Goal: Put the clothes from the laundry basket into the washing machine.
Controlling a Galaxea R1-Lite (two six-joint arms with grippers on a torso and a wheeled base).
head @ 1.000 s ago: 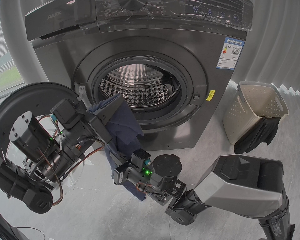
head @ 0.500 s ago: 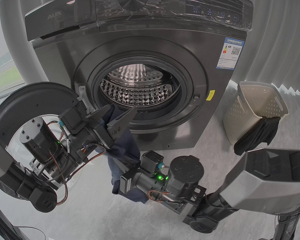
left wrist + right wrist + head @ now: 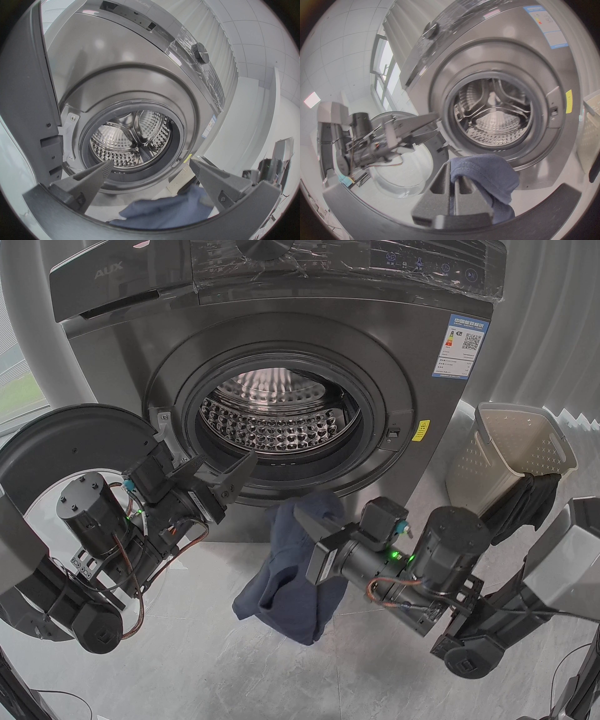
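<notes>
Right now I am holding a dark blue garment (image 3: 290, 590) in my right pincer (image 3: 306, 519), which is clamping narrowly on a fold near the cloth's top. The rest of the garment is hanging down in loose folds under the pincer, in front of the lower front panel of the washing machine (image 3: 406, 365) and just below the round opening. Its lowest edge is hanging close to the grey floor (image 3: 219, 665); I cannot tell whether it is touching.

My left pincer (image 3: 226, 459) is standing wide apart and gripping nothing. It is hovering at the lower left of the opening, pointing in toward the drum (image 3: 275, 409), whose dimpled metal wall is catching the light. The blue garment is hanging to the right of this pincer, apart from it.

The door (image 3: 69, 434) is standing swung fully open on the machine's left side, behind my left arm.

The laundry basket (image 3: 519, 440), pale with perforated walls, is sitting on the floor beside the machine's right side, well apart from both pincers. A black garment (image 3: 519, 505) is draping over its near rim and hanging down the outside of its wall.
</notes>
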